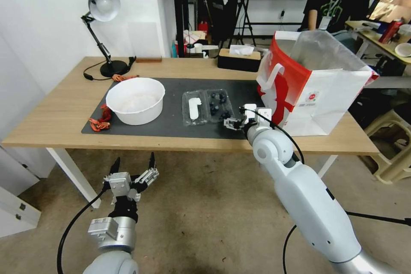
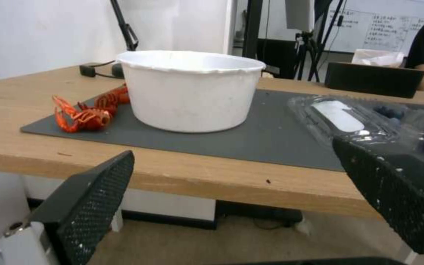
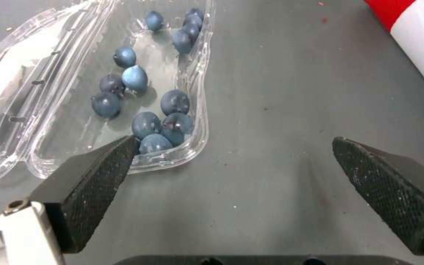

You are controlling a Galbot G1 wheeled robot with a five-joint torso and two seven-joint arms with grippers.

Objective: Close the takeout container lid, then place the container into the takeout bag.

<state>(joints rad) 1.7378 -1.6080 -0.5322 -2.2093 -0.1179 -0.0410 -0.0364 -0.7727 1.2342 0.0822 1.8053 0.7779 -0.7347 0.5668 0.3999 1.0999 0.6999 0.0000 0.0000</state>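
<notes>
The right gripper (image 1: pixel 231 123), fingers spread and holding nothing, hovers over the dark mat (image 1: pixel 171 126), just near-right of the takeout container (image 1: pixel 208 105). The container lies open with blueberries (image 3: pixel 168 123) in its right half and the lid (image 1: pixel 193 107) flat to the left. The takeout bag (image 1: pixel 314 83) stands right; a white bowl (image 1: pixel 136 100) stands left. The left gripper (image 1: pixel 133 166) hangs spread below the counter (image 1: pixel 55 111).

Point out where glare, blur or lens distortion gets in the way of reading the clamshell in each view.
Head view: wide-angle bending curves the table edge; the open takeout container looks small and soft. Left wrist view: the lid is hazy, its clear plastic washed pale, with a close finger of the left gripper blurred over it. Right wrist view: the berries are sharpest, with highlights streaking the plastic walls.
</notes>
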